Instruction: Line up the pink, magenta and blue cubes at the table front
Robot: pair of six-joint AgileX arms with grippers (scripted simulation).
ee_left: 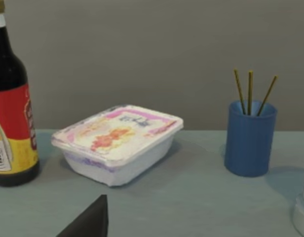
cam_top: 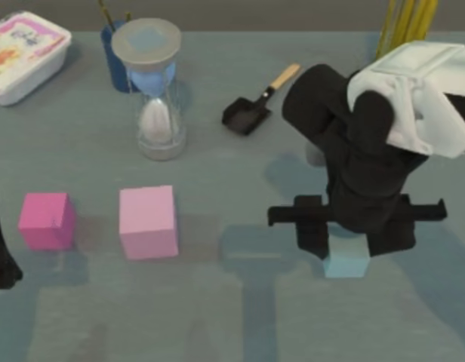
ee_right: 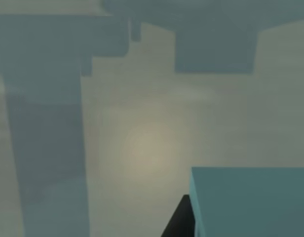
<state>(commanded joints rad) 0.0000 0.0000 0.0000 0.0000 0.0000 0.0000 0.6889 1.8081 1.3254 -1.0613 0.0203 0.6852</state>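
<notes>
The magenta cube (cam_top: 45, 220) and the larger pale pink cube (cam_top: 148, 222) stand side by side at the table's (cam_top: 217, 317) front left, a small gap between them. The small light blue cube (cam_top: 346, 260) is at the front right, between the fingers of my right gripper (cam_top: 352, 240), which comes down on it from above and is shut on it. In the right wrist view one dark finger (ee_right: 179, 219) lies flat against the blue cube's (ee_right: 250, 202) side. My left gripper (cam_top: 0, 256) is parked at the left edge, open.
At the back stand an hourglass (cam_top: 155, 90), a blue pencil cup (cam_top: 114, 56), a white food box (cam_top: 25, 53), a small black shovel (cam_top: 255, 105) and yellow rods (cam_top: 406, 23). A sauce bottle (ee_left: 11, 98) shows in the left wrist view.
</notes>
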